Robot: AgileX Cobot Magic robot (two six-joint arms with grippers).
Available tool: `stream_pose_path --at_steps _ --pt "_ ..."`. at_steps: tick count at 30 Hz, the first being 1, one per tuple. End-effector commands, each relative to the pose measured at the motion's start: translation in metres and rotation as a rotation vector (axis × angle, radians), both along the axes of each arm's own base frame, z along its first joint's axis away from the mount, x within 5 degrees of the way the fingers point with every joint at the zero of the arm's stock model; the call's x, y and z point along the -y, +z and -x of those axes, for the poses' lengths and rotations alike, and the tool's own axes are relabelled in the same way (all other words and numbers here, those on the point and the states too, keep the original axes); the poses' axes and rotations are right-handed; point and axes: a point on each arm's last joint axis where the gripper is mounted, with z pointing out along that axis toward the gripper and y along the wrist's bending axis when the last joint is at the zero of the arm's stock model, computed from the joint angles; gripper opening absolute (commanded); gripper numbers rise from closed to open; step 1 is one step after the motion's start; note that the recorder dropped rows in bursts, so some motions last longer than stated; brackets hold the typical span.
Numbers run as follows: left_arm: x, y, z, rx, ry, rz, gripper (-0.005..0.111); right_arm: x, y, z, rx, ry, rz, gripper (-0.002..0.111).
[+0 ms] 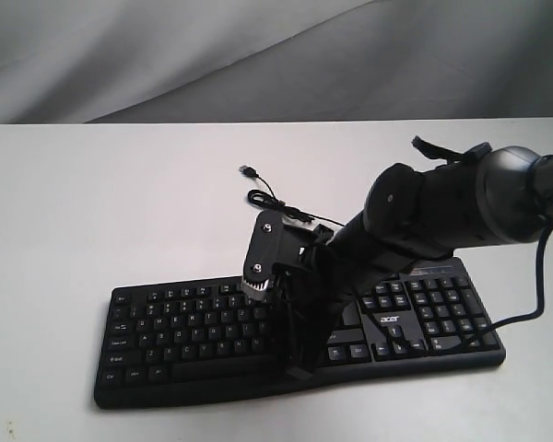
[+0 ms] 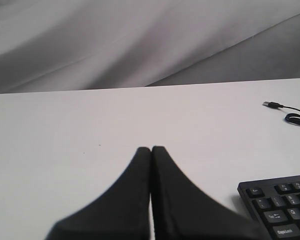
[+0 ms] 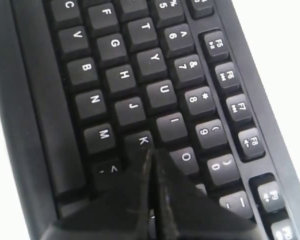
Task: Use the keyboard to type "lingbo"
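Note:
The black keyboard (image 1: 184,331) with white legends lies across the near part of the white table (image 1: 92,203). My right gripper (image 1: 295,366) reaches down over its middle from the right. In the right wrist view the keyboard (image 3: 120,75) fills the picture. There my right gripper (image 3: 151,152) is shut with nothing in it, and its tips sit between the K key (image 3: 142,141) and the O key (image 3: 185,157), hiding the key under them. My left gripper (image 2: 151,149) is shut and empty over bare table, with the keyboard's corner (image 2: 282,207) off to one side.
The keyboard's thin black USB cable (image 1: 276,207) coils behind it, its plug (image 1: 249,171) lying loose on the table. The plug (image 2: 272,104) also shows in the left wrist view. Grey cloth (image 1: 258,55) hangs behind the table's far edge.

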Motion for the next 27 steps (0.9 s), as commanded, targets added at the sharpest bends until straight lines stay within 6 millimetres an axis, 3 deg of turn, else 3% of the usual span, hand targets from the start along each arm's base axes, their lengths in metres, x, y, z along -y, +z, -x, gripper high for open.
stream_pose_path --at_steps 1,6,12,20,27 --pt "0.0 0.0 0.0 0.01 0.0 0.001 0.001 0.0 -0.007 0.001 -0.02 0.013 0.014 0.0" --pt "0.0 0.0 0.0 0.01 0.0 0.001 0.001 -0.001 0.015 0.003 0.023 0.016 -0.025 0.0" --pt "0.0 0.0 0.0 0.01 0.0 0.001 0.001 -0.006 0.025 0.002 0.059 0.016 -0.052 0.0" --pt "0.0 0.0 0.0 0.01 0.0 0.001 0.001 -0.021 0.019 -0.01 0.04 0.034 -0.063 0.0" --pt "0.0 0.0 0.0 0.01 0.0 0.001 0.001 -0.022 0.013 -0.011 0.027 0.044 -0.053 0.0"
